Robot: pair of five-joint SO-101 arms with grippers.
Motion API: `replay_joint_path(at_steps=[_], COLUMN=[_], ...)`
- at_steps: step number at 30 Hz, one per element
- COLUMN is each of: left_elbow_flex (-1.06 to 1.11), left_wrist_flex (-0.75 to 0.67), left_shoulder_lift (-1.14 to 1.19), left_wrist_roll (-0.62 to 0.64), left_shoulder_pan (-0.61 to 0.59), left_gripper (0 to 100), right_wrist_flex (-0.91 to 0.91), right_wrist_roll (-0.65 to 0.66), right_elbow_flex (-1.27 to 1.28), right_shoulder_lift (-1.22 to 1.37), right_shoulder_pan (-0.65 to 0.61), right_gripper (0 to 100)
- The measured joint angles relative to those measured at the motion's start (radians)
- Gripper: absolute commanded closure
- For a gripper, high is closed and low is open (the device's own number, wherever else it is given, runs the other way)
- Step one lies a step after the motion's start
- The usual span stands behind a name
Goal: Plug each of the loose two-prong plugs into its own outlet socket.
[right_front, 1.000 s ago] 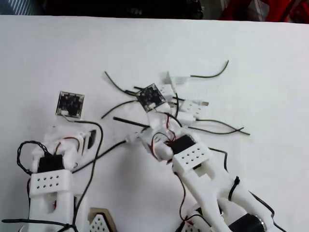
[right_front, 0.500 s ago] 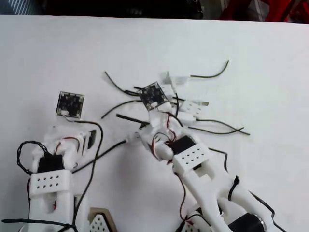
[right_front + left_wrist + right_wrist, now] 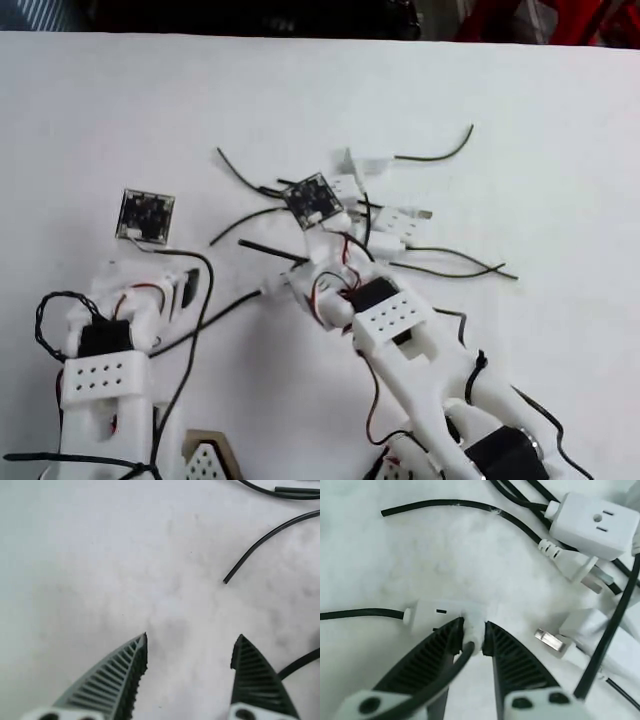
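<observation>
My right gripper (image 3: 472,625) is shut on a white plug at the end of a white outlet socket (image 3: 432,615) that lies on the table with its black cord trailing away. In the high view this gripper (image 3: 300,278) sits mid-table with that socket (image 3: 272,286) beside it. Just beyond lie a second white socket (image 3: 595,522), slots facing up, and a loose two-prong plug (image 3: 570,565); another plug (image 3: 555,642) lies close to one finger. My left gripper (image 3: 192,637) hangs open over bare table, holding nothing, and sits at the lower left (image 3: 182,290) in the high view.
More white plugs and sockets (image 3: 400,225) with tangled black cords (image 3: 450,268) lie past the right gripper. A loose cord end (image 3: 226,581) lies ahead of the left gripper. The white table (image 3: 520,90) has free room at the far side and left.
The right arm has shifted slightly while still pinching the plug at the socket, which stays in about the same spot. The left arm has not moved.
</observation>
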Motion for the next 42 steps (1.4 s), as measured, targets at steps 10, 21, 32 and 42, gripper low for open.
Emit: replay_joint_path(at_steps=[10, 21, 32, 42], left_elbow_flex=[0.000, 0.000, 0.000, 0.000], left_wrist_flex=[0.000, 0.000, 0.000, 0.000], left_shoulder_lift=[0.000, 0.000, 0.000, 0.000], left_wrist_roll=[0.000, 0.000, 0.000, 0.000], left_shoulder_pan=[0.000, 0.000, -0.012, -0.012], left_gripper=[73, 73, 73, 73], right_wrist_flex=[0.120, 0.127, 0.235, 0.333], right_wrist_roll=[0.015, 0.015, 0.015, 0.015], right_elbow_flex=[-0.095, -0.147, -0.296, -0.356], right_shoulder_lift=[0.018, 0.091, 0.224, 0.230], right_shoulder_pan=[0.000, 0.002, 0.005, 0.005], right_gripper=[98.1, 98.1, 98.1, 98.1])
